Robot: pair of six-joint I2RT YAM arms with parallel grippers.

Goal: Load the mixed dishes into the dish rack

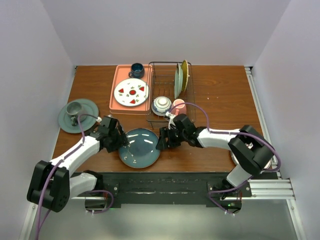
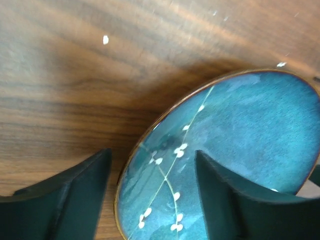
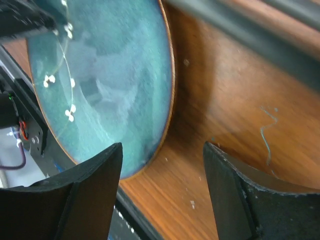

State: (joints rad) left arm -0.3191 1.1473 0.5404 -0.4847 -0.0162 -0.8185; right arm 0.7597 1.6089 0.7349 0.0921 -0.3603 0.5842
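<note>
While a teal glazed round plate [image 1: 140, 148] lies flat near the front edge of the brown wood-grain table [image 1: 220, 95] in the overhead view, the left gripper [image 1: 123, 142] sits at its left rim and the right gripper [image 1: 161, 141] at its right rim. Just behind the plate stands the dark thin-wire dish rack [image 1: 155, 75], a rectangular basket holding a pale teal-grey plate [image 1: 177, 80] and a yellow woven-look plate [image 1: 184, 74] upright on edge, side by side. At the rack's near end sit a small blue-and-white patterned bowl [image 1: 161, 105] and a pink mug [image 1: 179, 106]. Just left of the rack, a flat pink tray [image 1: 116, 100] carries a white plate with red marks [image 1: 131, 92] and a dark blue mug [image 1: 137, 70]. Near the table's left edge a grey-green round plate [image 1: 90, 112] bears a small grey cup [image 1: 74, 109]. From the left wrist, the glossy teal plate shows thin pale stems with white buds and a narrow brown rim. Two black fingers [image 2: 75, 200] stand apart, one over bare wood and the other over the glaze, with the rim running between them and nothing gripped. From the right wrist, the jaws likewise stand apart astride the opposite rim, one black finger [image 3: 85, 200] over the glaze and the other over wood, nothing clamped.
</note>
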